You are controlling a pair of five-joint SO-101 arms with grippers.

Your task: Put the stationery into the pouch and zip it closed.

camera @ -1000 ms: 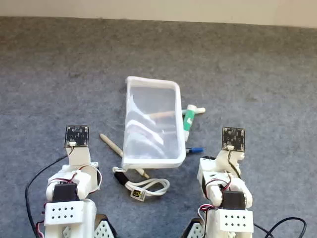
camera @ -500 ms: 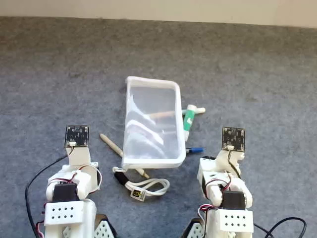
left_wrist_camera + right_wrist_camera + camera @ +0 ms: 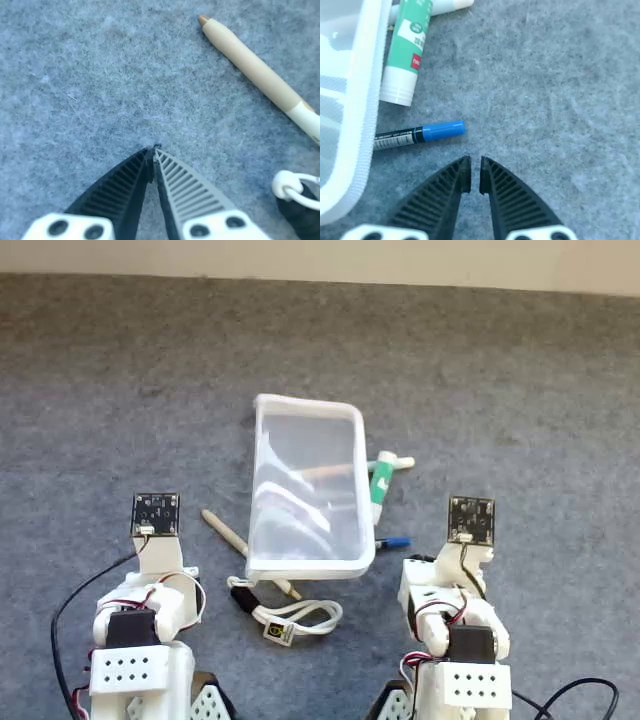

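Observation:
The clear pouch (image 3: 305,485) with a white rim lies flat mid-table. A beige pen (image 3: 225,530) lies left of it, one end passing under the pouch's near corner. On the right of the pouch are a green glue stick (image 3: 381,483), a white tube (image 3: 396,461) and a blue-capped pen (image 3: 395,541). My left gripper (image 3: 154,148) is shut and empty just over the carpet, short of the beige pen (image 3: 255,75). My right gripper (image 3: 474,167) is slightly open and empty, close to the blue-capped pen (image 3: 420,134), with the glue stick (image 3: 407,50) and pouch rim (image 3: 362,95) beyond.
A white strap with a black end and a tag (image 3: 290,618) lies in front of the pouch, between the two arm bases; its loop (image 3: 292,182) sits beside my left gripper. Grey carpet covers the table, with open room to the far left and right.

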